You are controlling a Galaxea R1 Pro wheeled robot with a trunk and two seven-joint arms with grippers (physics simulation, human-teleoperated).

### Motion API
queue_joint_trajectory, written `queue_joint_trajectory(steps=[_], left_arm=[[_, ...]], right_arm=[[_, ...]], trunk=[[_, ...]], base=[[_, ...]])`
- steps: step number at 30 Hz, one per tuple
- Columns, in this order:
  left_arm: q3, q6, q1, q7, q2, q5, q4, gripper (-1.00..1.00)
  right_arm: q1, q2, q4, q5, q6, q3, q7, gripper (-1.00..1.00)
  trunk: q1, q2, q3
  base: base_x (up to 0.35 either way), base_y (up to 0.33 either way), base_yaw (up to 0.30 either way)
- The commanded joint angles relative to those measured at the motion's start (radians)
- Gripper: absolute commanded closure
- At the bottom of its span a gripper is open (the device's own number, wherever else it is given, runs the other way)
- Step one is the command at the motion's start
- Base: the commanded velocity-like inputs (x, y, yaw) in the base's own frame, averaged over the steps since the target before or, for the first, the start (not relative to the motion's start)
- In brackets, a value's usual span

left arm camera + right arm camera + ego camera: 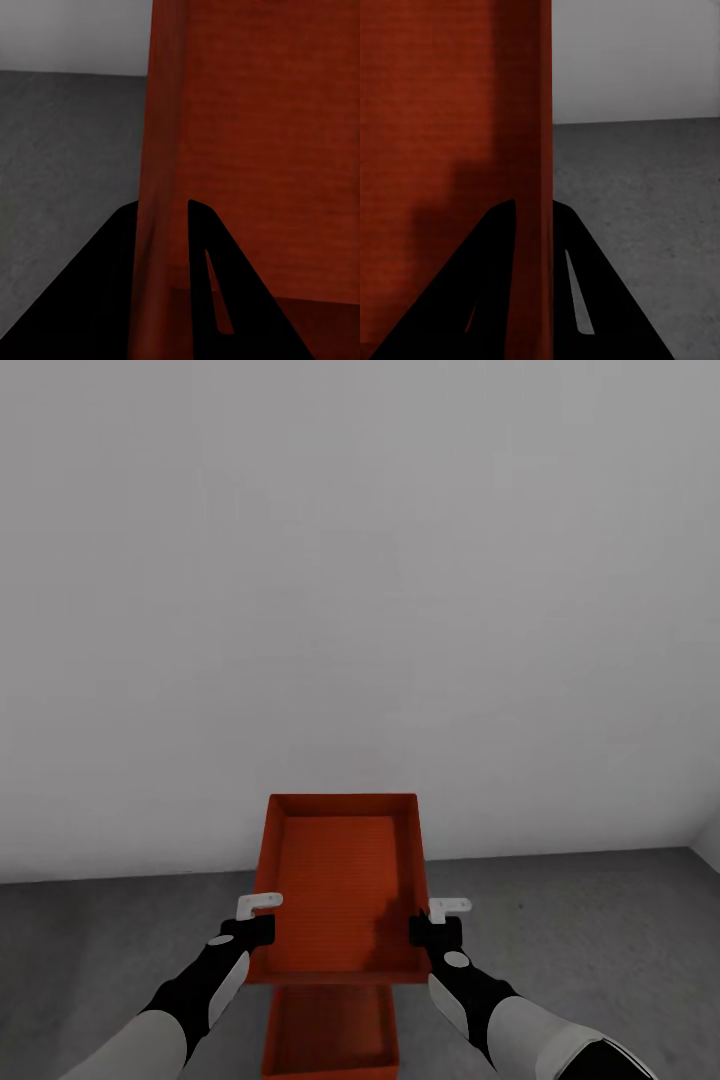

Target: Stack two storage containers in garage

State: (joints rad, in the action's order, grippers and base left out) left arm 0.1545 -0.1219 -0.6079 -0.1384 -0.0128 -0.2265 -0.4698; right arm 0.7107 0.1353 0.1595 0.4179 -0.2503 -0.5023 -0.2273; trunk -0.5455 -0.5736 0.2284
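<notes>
Head view, upper storage container (345, 880) held between my two arms, left jaws clamped on its left wall, right jaws clamped on its right wall, second container (330, 1035) directly beneath on the grey floor (600, 920), white wall (360, 560) behind.

Upper container (345, 880) showing orange-red, faint fine ribbing on inner base, darker shadow patch near right wall. Lower container (330, 1030) showing same orange-red, dimmer in shade. Wall (360, 580) reading plain white-grey, no pattern. Floor (580, 920) showing dark grey, matte, slightly mottled. 2 arms wearing black wrists with white-grey sleeves; left gripper (256, 916) and right gripper (440, 918) carrying white tips. Fingers (202, 300) appearing solid black in wrist views, thin pale slit on 1.
</notes>
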Motion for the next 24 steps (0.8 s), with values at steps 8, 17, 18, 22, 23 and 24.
queue_joint_trajectory(steps=[8, 17, 18, 22, 23, 24], left_arm=[[0.002, -0.005, -0.001, -0.013, 0.002, 0.001, -0.006, 1.00], [0.002, -0.005, -0.001, -0.013, 0.002, 0.001, -0.006, 1.00], [0.002, -0.005, -0.001, -0.013, 0.002, 0.001, -0.006, 1.00], [0.002, -0.005, -0.001, -0.013, 0.002, 0.001, -0.006, 1.00], [0.002, -0.005, -0.001, -0.013, 0.002, 0.001, -0.006, 1.00], [0.002, -0.005, -0.001, -0.013, 0.002, 0.001, -0.006, 1.00]], right_arm=[[0.001, -0.009, -0.066, 0.022, -0.008, 0.024, -0.003, 1.00], [0.001, -0.009, -0.066, 0.022, -0.008, 0.024, -0.003, 1.00], [0.001, -0.009, -0.066, 0.022, -0.008, 0.024, -0.003, 1.00], [0.001, -0.009, -0.066, 0.022, -0.008, 0.024, -0.003, 1.00], [0.001, -0.009, -0.066, 0.022, -0.008, 0.024, -0.003, 1.00], [0.001, -0.009, -0.066, 0.022, -0.008, 0.024, -0.003, 1.00]], trunk=[[0.000, -0.002, 0.014], [0.000, -0.002, 0.029], [0.000, -0.002, 0.031], [0.000, -0.002, 0.037], [0.000, -0.002, 0.039], [0.000, -0.002, 0.040]], base=[[0.029, 0.000, 0.000], [0.001, 0.000, 0.000], [0.000, 0.000, 0.000], [0.000, 0.000, 0.000], [0.000, 0.000, 0.000], [0.000, 0.000, 0.000]])
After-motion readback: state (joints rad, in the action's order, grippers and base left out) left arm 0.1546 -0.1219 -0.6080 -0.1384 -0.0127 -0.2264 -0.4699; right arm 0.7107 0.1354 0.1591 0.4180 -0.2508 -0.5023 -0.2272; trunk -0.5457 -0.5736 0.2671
